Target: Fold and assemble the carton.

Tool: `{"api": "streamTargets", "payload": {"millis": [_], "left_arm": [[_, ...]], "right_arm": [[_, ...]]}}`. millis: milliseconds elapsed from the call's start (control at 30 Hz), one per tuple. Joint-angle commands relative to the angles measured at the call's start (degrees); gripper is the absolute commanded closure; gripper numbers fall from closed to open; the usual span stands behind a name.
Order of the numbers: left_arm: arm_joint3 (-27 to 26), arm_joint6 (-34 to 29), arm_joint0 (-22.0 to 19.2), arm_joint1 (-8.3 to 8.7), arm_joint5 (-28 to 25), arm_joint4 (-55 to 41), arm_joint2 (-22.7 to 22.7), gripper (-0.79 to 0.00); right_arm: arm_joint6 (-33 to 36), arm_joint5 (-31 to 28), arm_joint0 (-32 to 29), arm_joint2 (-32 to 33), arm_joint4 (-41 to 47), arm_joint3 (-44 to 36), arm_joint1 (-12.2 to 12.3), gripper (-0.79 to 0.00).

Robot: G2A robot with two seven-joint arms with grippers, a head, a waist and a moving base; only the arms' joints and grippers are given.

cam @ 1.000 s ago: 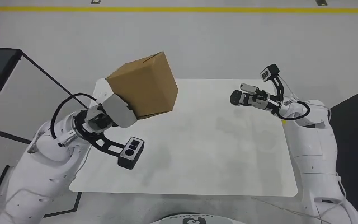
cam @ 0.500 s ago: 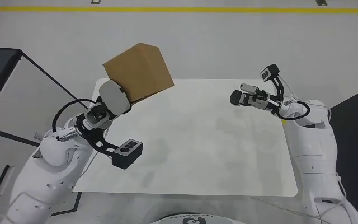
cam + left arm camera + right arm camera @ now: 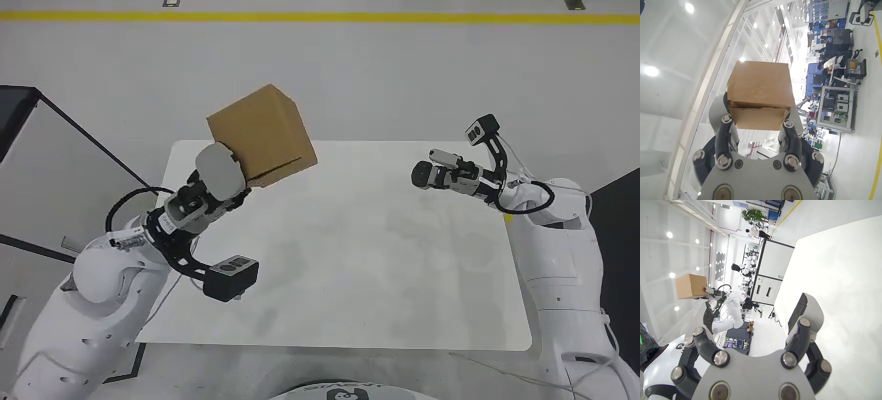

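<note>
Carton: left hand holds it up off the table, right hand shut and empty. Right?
Not quite. The right hand is open, not shut; the right wrist view shows it spread wide and empty. The rest holds: the left hand holds the carton up off the table.

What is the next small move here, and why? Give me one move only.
Probably lower the carton onto the table toward its middle: the left pincer holds it tilted in the air over the far corner, while the right pincer hangs open and empty at the other side, too far off to help.
</note>
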Motion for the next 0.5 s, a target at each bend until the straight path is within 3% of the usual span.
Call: {"api": "streamTargets", "payload": {"millis": [0, 133, 233, 467], "left_arm": [[0.37, 0.48, 0.42, -0.06, 0.21, 0.19, -0.70, 0.000], [0.44, 1.35, 0.90, -0.17, -1.51, -1.39, -2.05, 0.000], [0.10, 0.97, 1.88, -0.31, -7.47, -8.68, -1.79, 0.000], [0.10, 0.97, 1.88, -0.31, -7.47, -8.68, -1.79, 0.000]], "right_arm": [[0.00, 0.00, 0.00, 0.00, 0.00, 0.00, 0.00, -0.785], [0.00, 0.00, 0.00, 0.00, 0.00, 0.00, 0.00, -0.785], [0.00, 0.00, 0.00, 0.00, 0.00, 0.00, 0.00, -0.785], [0.00, 0.00, 0.00, 0.00, 0.00, 0.00, 0.00, -0.785]]}}
